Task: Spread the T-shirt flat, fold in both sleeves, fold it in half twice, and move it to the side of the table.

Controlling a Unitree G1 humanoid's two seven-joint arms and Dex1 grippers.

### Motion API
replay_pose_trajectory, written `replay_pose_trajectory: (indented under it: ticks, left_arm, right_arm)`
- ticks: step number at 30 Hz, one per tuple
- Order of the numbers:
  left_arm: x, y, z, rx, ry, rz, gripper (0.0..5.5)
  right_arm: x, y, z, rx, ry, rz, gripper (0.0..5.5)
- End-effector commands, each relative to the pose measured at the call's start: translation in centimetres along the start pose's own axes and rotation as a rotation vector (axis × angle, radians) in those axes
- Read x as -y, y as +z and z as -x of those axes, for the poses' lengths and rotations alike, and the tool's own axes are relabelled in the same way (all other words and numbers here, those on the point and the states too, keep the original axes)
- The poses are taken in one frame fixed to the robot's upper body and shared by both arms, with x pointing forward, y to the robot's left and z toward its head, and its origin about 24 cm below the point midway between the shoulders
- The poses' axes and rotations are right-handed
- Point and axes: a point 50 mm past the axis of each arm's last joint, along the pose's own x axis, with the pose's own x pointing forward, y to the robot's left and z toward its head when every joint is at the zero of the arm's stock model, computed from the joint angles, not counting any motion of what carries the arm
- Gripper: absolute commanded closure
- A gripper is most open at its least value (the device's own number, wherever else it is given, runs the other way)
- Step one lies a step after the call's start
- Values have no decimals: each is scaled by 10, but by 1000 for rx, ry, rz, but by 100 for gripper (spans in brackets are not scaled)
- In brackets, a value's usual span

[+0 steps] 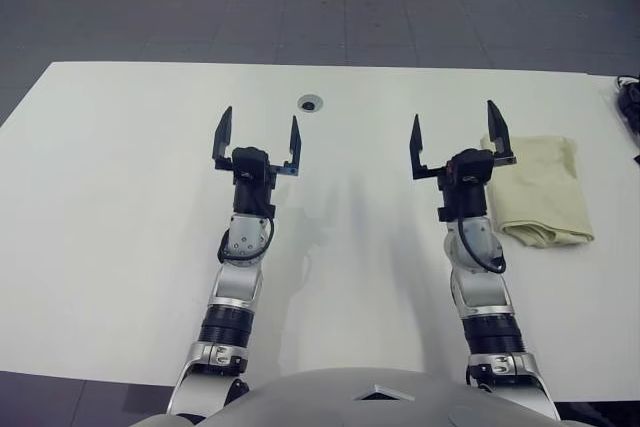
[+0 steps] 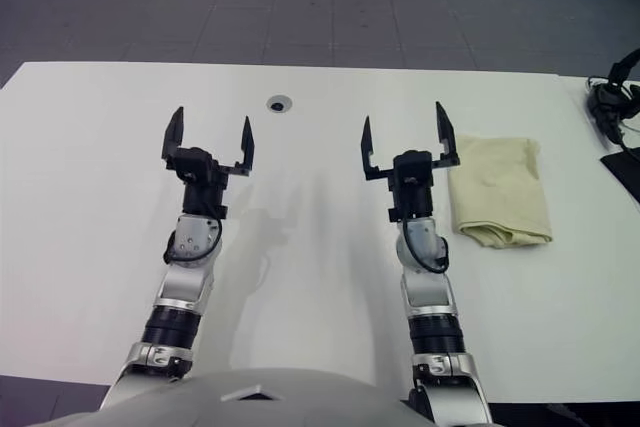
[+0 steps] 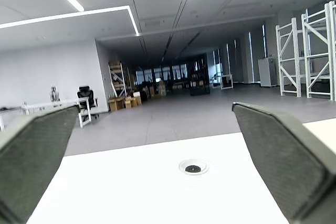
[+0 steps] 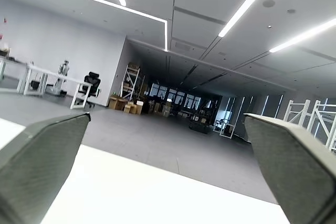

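White table (image 1: 120, 197), folded T-shirt (image 1: 540, 192) lengthwise near-to-far

the folded pale yellow cloth t-shirt (image 1: 540, 192) is lying on the right part of the wide white flat bench (image 1: 120, 197), just right of the right hand (image 1: 454, 112). the left hand (image 1: 261, 117) is hanging well apart to the left. the small round metal cable port (image 1: 310, 102) is sitting in the bench behind the left hand. the black cable bundle (image 1: 630, 107) is lying at the bench's right edge, behind the t-shirt.

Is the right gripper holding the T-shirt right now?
No, the right gripper is open and empty, while the folded T-shirt lies on the table just to its right.
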Motion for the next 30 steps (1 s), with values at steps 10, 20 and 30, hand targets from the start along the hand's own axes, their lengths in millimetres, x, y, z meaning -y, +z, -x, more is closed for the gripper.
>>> replay_pose_trajectory:
  ticks: [10,20,30]
  left_arm:
    - [2,-6,-4,-88,4,-22,10]
    - [10,3,-2,-45,-80,0,10]
    - [4,11,4,-1,-61,-9,10]
  right_arm:
    - [1,3,8,-24,-6,31,12]
    - [6,8,14,-38,-15,47,12]
    - [1,7,11,-46,7,38,12]
